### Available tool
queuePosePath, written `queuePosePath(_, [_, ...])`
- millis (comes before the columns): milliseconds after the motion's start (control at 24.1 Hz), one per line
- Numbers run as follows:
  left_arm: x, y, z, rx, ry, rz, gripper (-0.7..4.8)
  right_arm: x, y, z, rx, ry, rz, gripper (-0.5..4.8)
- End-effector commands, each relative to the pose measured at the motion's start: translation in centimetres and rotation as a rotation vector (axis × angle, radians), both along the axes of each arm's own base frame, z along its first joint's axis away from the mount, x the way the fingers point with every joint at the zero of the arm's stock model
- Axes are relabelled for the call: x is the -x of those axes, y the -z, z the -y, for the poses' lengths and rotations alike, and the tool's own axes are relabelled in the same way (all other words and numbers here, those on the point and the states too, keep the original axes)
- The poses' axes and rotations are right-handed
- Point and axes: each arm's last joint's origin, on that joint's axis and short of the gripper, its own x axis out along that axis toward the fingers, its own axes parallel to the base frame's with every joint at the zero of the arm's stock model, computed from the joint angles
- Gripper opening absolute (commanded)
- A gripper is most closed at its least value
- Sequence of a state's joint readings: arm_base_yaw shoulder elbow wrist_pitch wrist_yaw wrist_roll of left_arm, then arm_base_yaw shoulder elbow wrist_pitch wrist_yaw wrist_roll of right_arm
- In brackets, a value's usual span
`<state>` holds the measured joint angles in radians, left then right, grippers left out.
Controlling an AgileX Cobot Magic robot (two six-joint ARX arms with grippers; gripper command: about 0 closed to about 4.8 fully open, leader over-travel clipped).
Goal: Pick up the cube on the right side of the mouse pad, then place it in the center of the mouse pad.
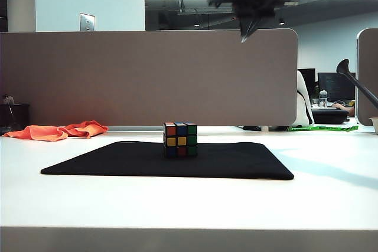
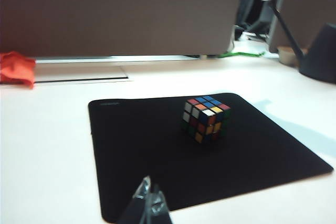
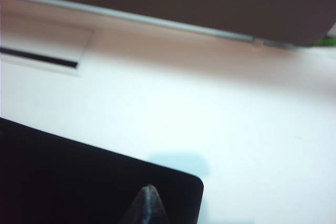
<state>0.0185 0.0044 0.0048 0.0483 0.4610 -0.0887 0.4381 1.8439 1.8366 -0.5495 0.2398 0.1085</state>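
Note:
The cube (image 1: 181, 139), black-edged with coloured stickers, stands near the middle of the black mouse pad (image 1: 236, 160), with nothing touching it. The left wrist view shows the cube (image 2: 205, 118) resting on the mouse pad (image 2: 147, 145), beyond my left gripper (image 2: 149, 198). That gripper hovers short of the pad's near edge, fingers together and empty. My right gripper (image 1: 245, 36) hangs high above the pad's right part, shut and empty. In the right wrist view, the right gripper (image 3: 149, 190) points down over a corner of the mouse pad (image 3: 79, 182).
An orange cloth (image 1: 59, 130) lies on the white table at the back left. A grey partition (image 1: 147, 75) runs along the table's far edge. A dark stand (image 2: 320, 56) and a small cup (image 2: 287, 54) sit at the far right.

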Motion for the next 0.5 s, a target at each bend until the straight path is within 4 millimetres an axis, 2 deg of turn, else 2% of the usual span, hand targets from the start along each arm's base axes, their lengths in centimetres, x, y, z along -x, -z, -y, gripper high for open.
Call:
queuePosePath(42, [0.0,-0.2,-0.1,0.052,-0.038,-0.007,-0.06,0.7,-2.1,1.1,-0.045,-0.023,0.066,-0.01])
queuePosePath(249, [0.0,-0.2,-0.2,0.053,-0.057,-0.008,-0.06,1.4,-3.8,3.8,-0.05,-0.062,0.103,-0.01])
queuePosePath(374, [-0.1,-0.2,-0.2,0.058,-0.067,-0.01,-0.06,2.3,-3.6,5.4,-0.072,-0.06,0.128,-0.01])
queuePosePath(498, [-0.1,-0.2,-0.3,0.085,-0.088,-0.019,-0.06,3.7,-2.7,7.3,-0.09,-0.045,0.155,-0.01])
